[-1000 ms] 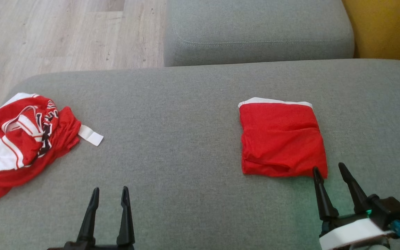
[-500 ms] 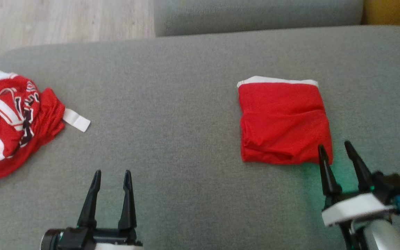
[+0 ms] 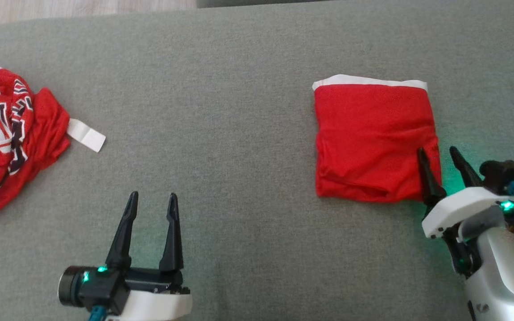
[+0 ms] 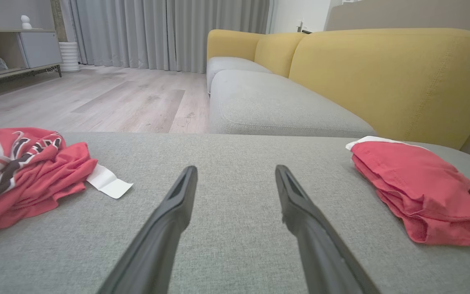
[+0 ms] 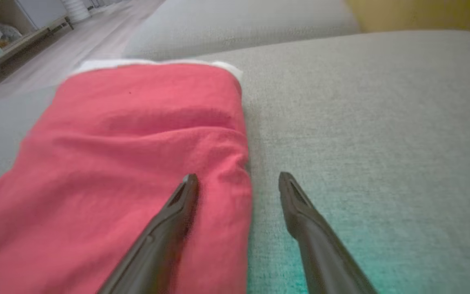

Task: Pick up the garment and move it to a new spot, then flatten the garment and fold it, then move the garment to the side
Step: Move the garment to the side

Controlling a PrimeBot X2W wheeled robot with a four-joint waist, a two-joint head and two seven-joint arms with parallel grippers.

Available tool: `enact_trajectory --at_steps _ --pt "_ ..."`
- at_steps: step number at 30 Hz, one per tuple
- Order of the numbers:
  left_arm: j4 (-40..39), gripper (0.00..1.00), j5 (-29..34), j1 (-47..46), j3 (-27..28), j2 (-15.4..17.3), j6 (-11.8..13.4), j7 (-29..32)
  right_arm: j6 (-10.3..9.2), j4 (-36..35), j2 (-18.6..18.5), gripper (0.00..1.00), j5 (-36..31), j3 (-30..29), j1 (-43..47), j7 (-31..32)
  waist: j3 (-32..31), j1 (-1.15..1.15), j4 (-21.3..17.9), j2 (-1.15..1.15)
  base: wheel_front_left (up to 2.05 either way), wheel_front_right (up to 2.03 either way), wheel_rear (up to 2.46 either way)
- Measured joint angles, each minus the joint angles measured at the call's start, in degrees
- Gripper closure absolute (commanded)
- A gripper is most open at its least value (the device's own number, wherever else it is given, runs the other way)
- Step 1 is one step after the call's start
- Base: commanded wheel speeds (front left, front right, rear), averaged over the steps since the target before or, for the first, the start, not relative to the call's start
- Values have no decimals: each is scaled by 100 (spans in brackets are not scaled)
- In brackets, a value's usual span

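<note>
Red, folded into a square with a white band along its far edge, the folded garment (image 3: 373, 138) lies on the grey sofa cushion (image 3: 239, 89) just ahead and left of the right claw (image 3: 437, 150). That claw's spread jaws straddle the garment's near right edge, one finger over cloth and the other over bare cushion, gripping nothing. The left claw (image 3: 153, 195) hangs released and empty, well apart from it. A crumpled red-and-white garment (image 3: 11, 133) lies far to this claw's left.
</note>
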Motion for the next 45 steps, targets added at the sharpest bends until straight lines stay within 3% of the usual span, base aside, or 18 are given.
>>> enact_trajectory --at_steps 1,2,3,7,12,19,25,39,40,41,42,45 --pt "5 0 0 -9 -10 0 0 0 0 98 -9 12 2 20 -46 130 17 0 15 0 0 0 0" --pt "8 0 0 -18 -27 0 0 0 0 158 -10 61 34 45 -78 222 33 -1 31 0 0 0 0" --pt "11 0 0 -32 -46 -1 0 0 0 177 -8 100 116 68 -101 296 51 -1 48 0 0 0 0" --pt "5 0 -1 -81 -56 -1 3 0 0 102 -31 100 297 186 -187 403 120 -1 63 0 0 0 0" --pt "-67 0 148 -110 -60 -1 -55 0 0 -279 -441 100 300 179 -214 467 304 -1 -92 0 0 0 0" --pt "-435 0 365 -623 -97 32 -318 0 0 -888 -1254 100 246 -309 -472 900 828 -1 -488 0 0 0 0" --pt "-694 0 517 -1200 -137 244 -528 -1 0 -1265 -1711 100 147 -895 -753 1187 1473 0 -790 0 0 0 0" --pt "-962 0 545 -1830 -179 376 -630 -29 0 -1758 -2001 100 -635 -2053 -1132 1543 2554 -1 -1121 0 0 0 0" --pt "-972 0 545 -1841 -191 372 -630 -41 1 -1794 -2002 81 -788 -2098 -1127 1543 2575 -1 -1105 0 0 0 0" --pt "-973 0 545 -1856 -198 364 -631 -45 1 -1835 -1983 10 -899 -2180 -1128 1541 2585 -1 -1084 0 0 0 0" --pt "-972 0 545 -1868 -198 356 -631 -45 0 -1886 -1945 0 -985 -2259 -1131 1540 2589 -1 -1063 0 0 0 0" --pt "-893 0 527 -1915 -210 323 -631 -44 1 -2009 -1772 0 -1266 -2387 -1123 1500 2536 -1 -1004 0 0 0 0"
